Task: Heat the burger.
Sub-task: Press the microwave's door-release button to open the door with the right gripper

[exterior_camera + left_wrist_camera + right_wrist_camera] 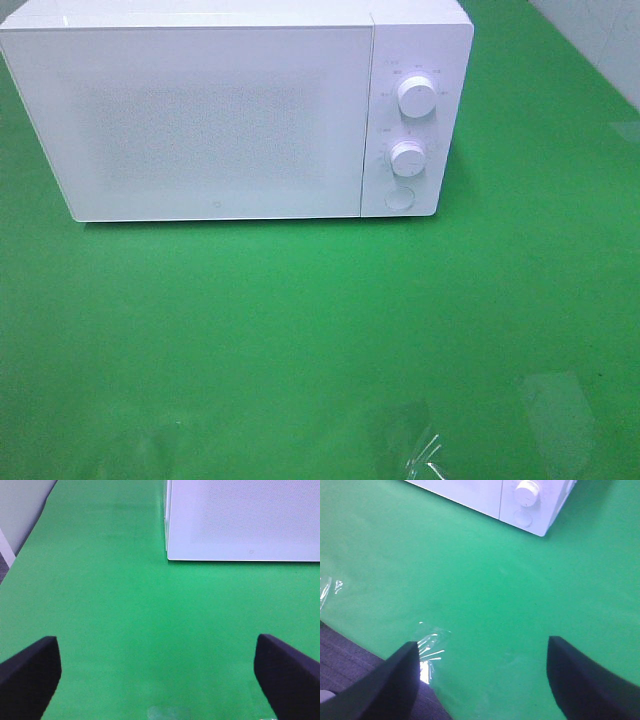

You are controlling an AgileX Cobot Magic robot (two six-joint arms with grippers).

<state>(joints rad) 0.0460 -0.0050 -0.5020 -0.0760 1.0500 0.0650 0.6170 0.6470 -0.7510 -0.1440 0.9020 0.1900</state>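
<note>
Since the burger is seen in no view, it is not found on the green table (300, 330) before the white box-shaped microwave oven (235, 110); whether it is hidden behind the shut frosted door (150, 150) cannot be told. The left gripper (156, 641) is spread wide and the right gripper (482, 642) part open, nothing pinched. The round button (399, 196) under the dials (416, 96), judged the door release, is best pressed squarely.

- microwave (420, 35): white shell, smooth, with a faint sheen; plastic or painted metal, cannot tell which
- door (190, 125): smooth white, with a finely dotted panel
- knobs (416, 96): smooth white plastic
- table cover (300, 330): green, matt, even
- film (420, 455): clear, glossy, wrinkled plastic
- left gripper (156, 639) and right gripper (482, 641): black, matt
</note>
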